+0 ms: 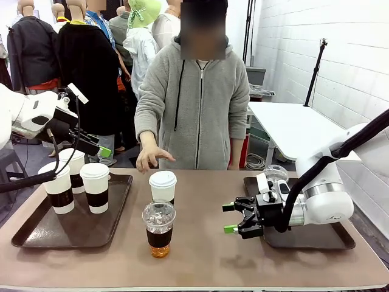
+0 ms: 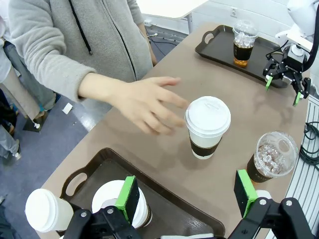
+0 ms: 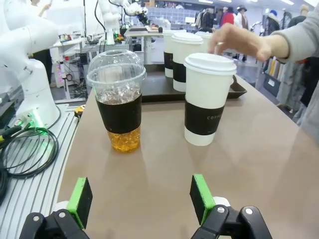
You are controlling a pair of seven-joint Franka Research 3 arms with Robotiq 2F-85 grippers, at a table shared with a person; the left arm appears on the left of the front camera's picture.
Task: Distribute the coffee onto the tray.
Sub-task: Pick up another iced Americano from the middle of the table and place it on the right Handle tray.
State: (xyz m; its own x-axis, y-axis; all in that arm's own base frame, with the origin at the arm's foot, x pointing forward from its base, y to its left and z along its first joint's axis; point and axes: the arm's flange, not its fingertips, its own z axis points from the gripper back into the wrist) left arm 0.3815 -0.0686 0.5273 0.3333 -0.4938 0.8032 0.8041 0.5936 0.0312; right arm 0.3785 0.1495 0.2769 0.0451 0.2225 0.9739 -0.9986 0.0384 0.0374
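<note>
Cups stand in 3 places: 3 white paper cups (image 1: 95, 185) are on the left tray (image 1: 79, 228), 1 iced cup (image 1: 276, 175) is on the right tray (image 1: 316, 237), and the middle paper cup (image 1: 163, 185) with the middle iced cup (image 1: 159, 226) just near of it are on the bare table between the trays, close together but apart. The right gripper (image 1: 229, 218) is low over the table, to the right of these 2 cups and pointing at them, with its jaws spread wide and nothing between them. The left gripper (image 2: 187, 195) hangs above the left tray, also spread and empty. A person's hand (image 1: 150, 159) is over the table just far of the middle paper cup and does not touch it. I judge that both middle cups are full enough to spill, so they must stay upright. The paper wall is soft and the lid is only pressed on, so the black sleeve is the best place to take hold. The clear plastic cup is thin, probably wet and slippery, and its dome can pop off; a gentle hold on the dark band below the dome seems safest.
</note>
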